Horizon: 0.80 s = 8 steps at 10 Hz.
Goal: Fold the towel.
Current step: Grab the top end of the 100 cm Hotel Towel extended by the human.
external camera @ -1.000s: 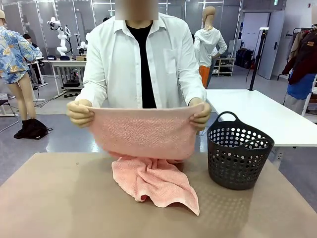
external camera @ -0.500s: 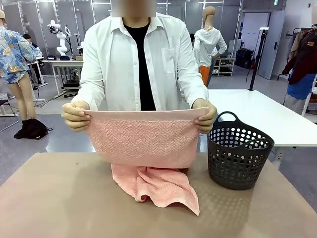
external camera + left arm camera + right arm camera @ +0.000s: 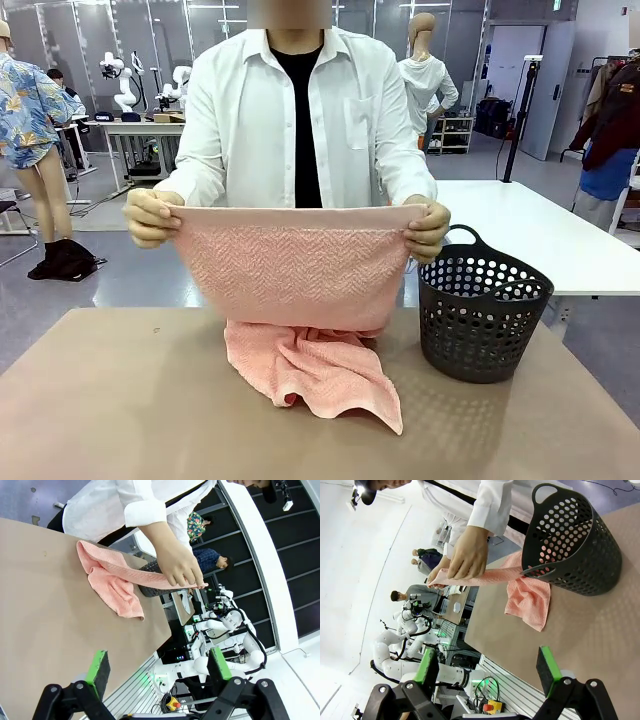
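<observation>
1. Plainly, the towel [image 3: 290,275] is at the far middle of the worktop [image 3: 120,400], in front of the person. Its upper edge is stretched level in the air, a salmon-pink panel hangs below that, and the rest lies crumpled on the brown surface (one corner trails toward the near right).
2. At the left end of that edge one hand [image 3: 152,216] pinches the corner. At the right end the other hand [image 3: 430,228] does the same, and both are raised above the worktop.
3. Just right of the cloth stands a dark perforated basket [image 3: 482,318]. I cannot tell whether the towel touches it.
4. Judging by this, the step in hand is squaring the cloth up before the first fold. No fold is laid yet, so the task looks near its start.
5. The next move likely calls for freeing or spreading the heaped lower part, then bringing the held edge onto the opposite one with corners matched. Limp terry will probably sag and bunch unless kept taut.
6. Over the near left of the worktop, the left claw [image 3: 158,655] has its jaws spread wide. It holds and touches nothing and sits well apart from the towel.
7. Over the near right, the right claw [image 3: 487,652] is equally wide and empty, with the basket and towel beyond it.
</observation>
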{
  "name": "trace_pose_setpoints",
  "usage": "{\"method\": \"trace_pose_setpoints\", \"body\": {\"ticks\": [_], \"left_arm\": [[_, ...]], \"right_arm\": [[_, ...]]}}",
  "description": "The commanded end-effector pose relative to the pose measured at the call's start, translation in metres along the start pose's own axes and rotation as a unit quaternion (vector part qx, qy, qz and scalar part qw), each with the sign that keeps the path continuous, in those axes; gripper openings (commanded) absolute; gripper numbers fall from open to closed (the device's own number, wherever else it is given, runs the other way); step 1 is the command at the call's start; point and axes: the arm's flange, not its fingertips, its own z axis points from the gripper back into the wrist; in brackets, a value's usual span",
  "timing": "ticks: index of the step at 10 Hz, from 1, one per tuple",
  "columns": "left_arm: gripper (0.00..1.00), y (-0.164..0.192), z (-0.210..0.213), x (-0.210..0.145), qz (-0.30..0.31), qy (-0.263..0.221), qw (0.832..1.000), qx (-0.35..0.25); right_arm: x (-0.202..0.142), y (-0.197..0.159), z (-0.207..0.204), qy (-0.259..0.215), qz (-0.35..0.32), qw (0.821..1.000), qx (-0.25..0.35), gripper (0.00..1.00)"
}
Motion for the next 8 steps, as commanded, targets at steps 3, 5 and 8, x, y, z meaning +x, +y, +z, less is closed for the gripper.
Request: {"method": "trace_pose_setpoints", "body": {"ticks": [3,5,8], "left_arm": [[1.0,-0.002,-0.003,0.003,-0.033,0.027,0.999,-0.001],[1.0,-0.016,-0.004,0.016,-0.083,0.07,0.993,0.052],[1.0,-0.085,-0.008,0.036,-0.246,0.15,0.946,0.149]], "right_arm": [[0.002,0.006,0.002,-0.002,0.025,1.0,0.01,1.0],[0.016,0.029,0.012,0.013,0.094,0.996,-0.001,1.0],[0.036,0.101,0.011,0.063,0.269,0.959,-0.061,1.0]]}}
